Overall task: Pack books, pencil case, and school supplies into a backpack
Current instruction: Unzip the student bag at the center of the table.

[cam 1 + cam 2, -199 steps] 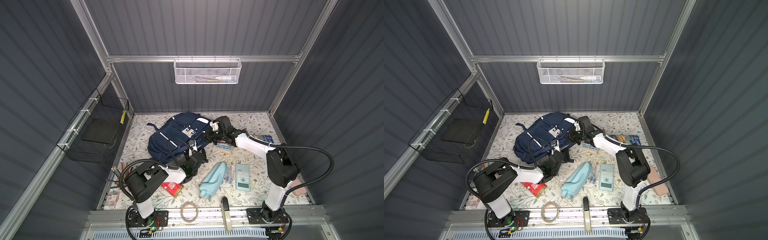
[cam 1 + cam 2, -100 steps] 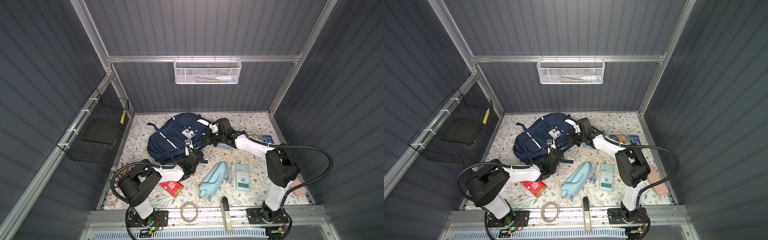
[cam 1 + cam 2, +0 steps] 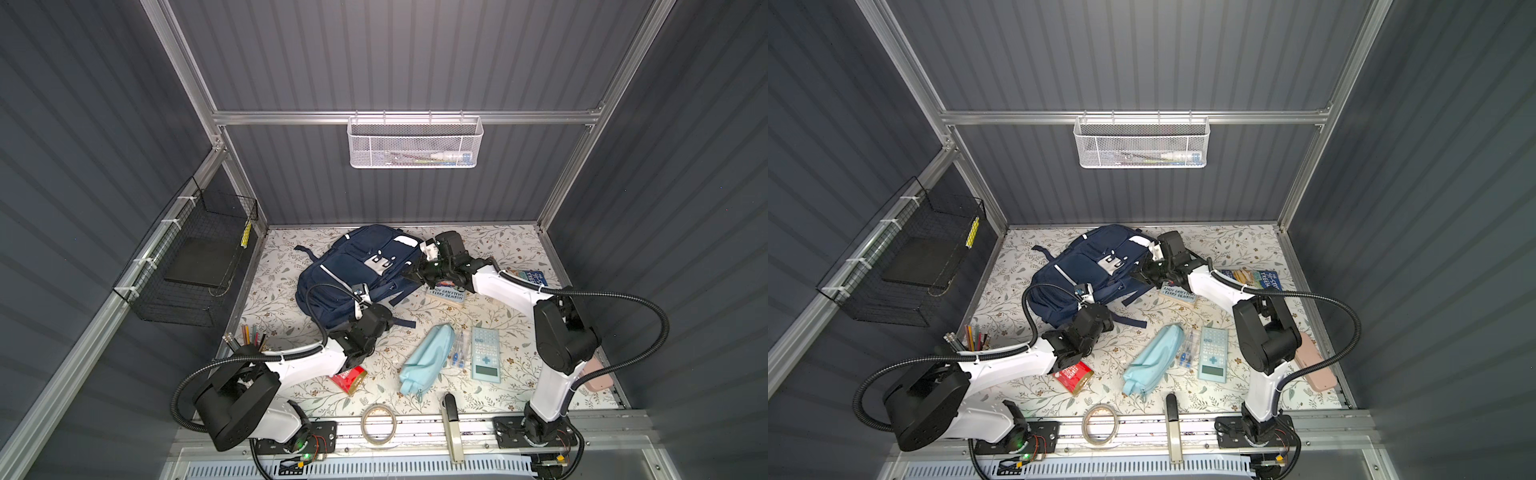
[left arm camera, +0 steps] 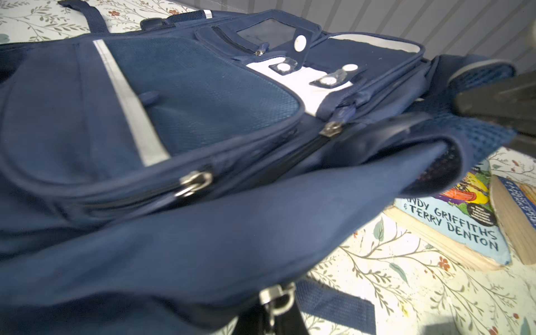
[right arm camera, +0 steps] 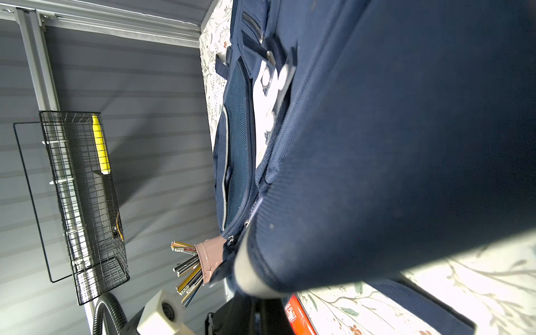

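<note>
Judging the backpack (image 3: 353, 270) at eleven o'clock on the mat (image 3: 498, 257) soft, floppy and bulky, we hold its edges: left gripper (image 4: 274, 319) pressed shut on a zip pull (image 4: 275, 297) at six o'clock, right gripper (image 3: 412, 273) pinching fabric at three.

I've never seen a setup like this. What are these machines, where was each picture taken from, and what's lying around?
Two robot arms stand at the near edge of a floral table. Two pictures look down from overhead; two come from cameras on the arms' wrists. The left gripper is shut on the navy backpack, seemingly at a zip pull; the right gripper clamps its side fabric. Loose on the table: a grey-blue book, a blue book, a pencil case, a calculator, a clear packet, a red pack, tape and a pencil cup.
</note>
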You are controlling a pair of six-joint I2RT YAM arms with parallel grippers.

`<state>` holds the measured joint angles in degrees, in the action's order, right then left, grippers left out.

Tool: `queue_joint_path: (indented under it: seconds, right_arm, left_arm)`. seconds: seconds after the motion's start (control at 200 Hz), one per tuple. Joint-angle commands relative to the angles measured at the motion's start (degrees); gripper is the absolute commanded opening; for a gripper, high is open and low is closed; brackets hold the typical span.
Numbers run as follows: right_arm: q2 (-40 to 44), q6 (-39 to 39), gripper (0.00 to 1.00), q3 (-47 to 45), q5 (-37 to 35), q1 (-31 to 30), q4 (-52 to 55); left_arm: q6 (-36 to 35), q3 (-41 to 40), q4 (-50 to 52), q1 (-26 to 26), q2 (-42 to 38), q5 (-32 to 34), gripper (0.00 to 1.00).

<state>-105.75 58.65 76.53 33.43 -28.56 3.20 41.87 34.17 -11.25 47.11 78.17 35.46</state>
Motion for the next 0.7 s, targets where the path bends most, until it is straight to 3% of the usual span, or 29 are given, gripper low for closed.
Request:
queue_joint_path:
  seconds: [0.0, 0.21, 0.445, 0.485, 0.525, 0.56, 0.695]
  right_arm:
    - [-0.6, -4.8, 0.00, 4.9, 0.2, 3.8, 3.0]
    - [-4.4, -11.7, 0.00, 9.6, 1.9, 6.9, 11.8]
    - [-7.2, -13.3, 0.00, 12.3, 3.4, 9.3, 12.5]
    - [-7.0, -14.9, 0.09, 12.8, 3.4, 8.7, 12.5]
    - [-6.8, -17.9, 0.29, 13.5, 2.3, 7.9, 13.9]
    - [-6.2, -21.6, 0.40, 14.3, 0.3, 7.1, 15.7]
    - [-0.4, -33.3, 0.59, 10.1, -10.2, 5.6, 16.8]
  left_arm:
    - [0.2, -2.1, 6.5, -2.8, -3.8, -1.3, 0.00]
    - [-5.8, -4.2, 5.9, -6.5, -7.6, -11.1, 0.00]
    - [-9.2, -5.9, 6.5, -7.8, -9.6, -18.8, 0.00]
    - [-10.1, -5.9, 5.5, -7.9, -9.0, -20.4, 0.00]
    - [-10.6, -5.5, 4.7, -7.9, -8.2, -22.4, 0.00]
    - [-10.9, -5.1, 3.8, -7.9, -7.7, -24.3, 0.00]
    - [-12.5, -2.5, 3.8, -7.9, -6.4, -26.7, 0.00]
